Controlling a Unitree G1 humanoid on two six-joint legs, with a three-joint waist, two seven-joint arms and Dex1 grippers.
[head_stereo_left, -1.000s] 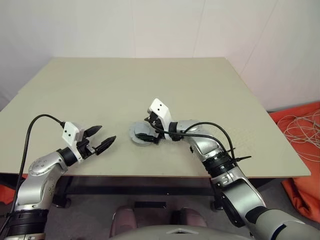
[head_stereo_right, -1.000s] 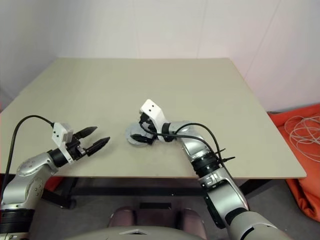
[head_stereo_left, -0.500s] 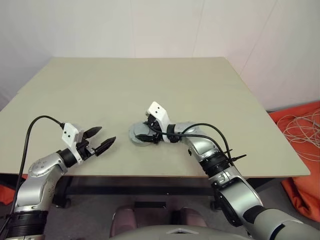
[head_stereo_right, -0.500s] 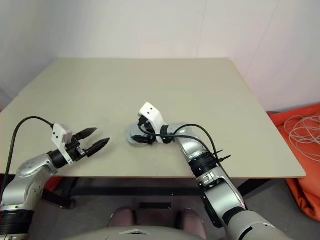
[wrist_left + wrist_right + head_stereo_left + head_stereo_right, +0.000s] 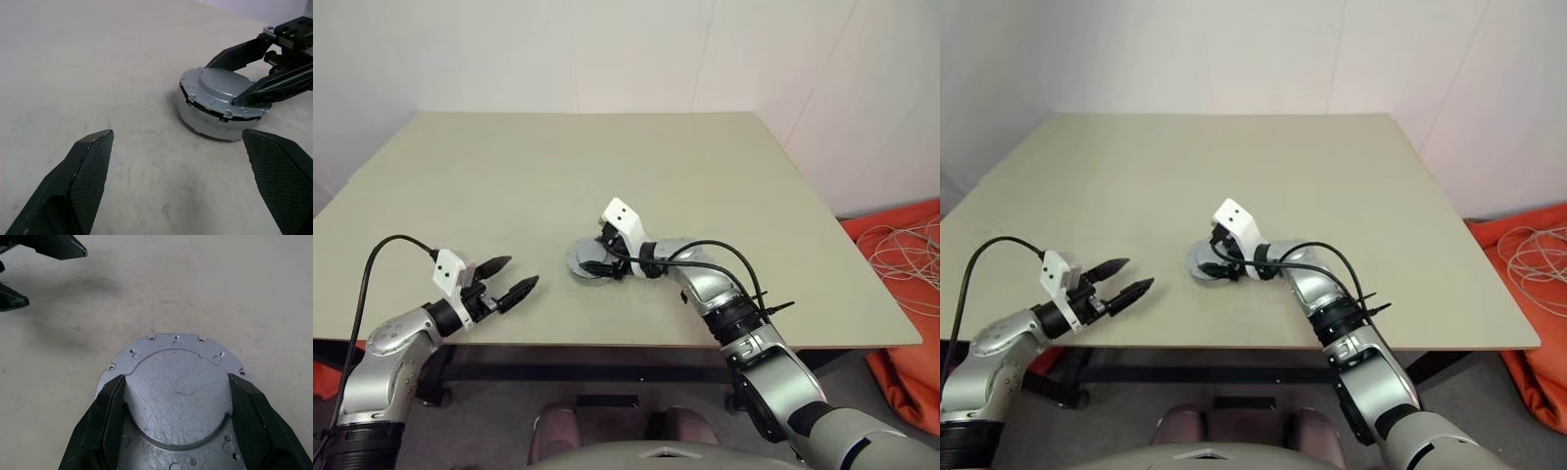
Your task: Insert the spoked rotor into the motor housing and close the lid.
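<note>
- Near the table's point(image 5: 705, 186) front edge sits the motor housing point(image 5: 215, 120), lid point(image 5: 178, 394) on top; my right gripper point(image 5: 178, 406) has its fingers closed against the lid's raised centre.
- My left gripper point(image 5: 181, 186) hovers nearby, wide open and empty.
- To seat it well, I should press evenly and level.
- My left wrist view shows the seam under the lid; my right wrist view shows its scratched top.

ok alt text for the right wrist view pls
The right gripper straddles the raised centre of a silver lid seated on the motor housing, one black finger at each side. The beige table lies beyond, with the left gripper at the corner.

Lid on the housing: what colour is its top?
Plain scratched silver-grey metal lid, best seen in the right wrist view.
</note>
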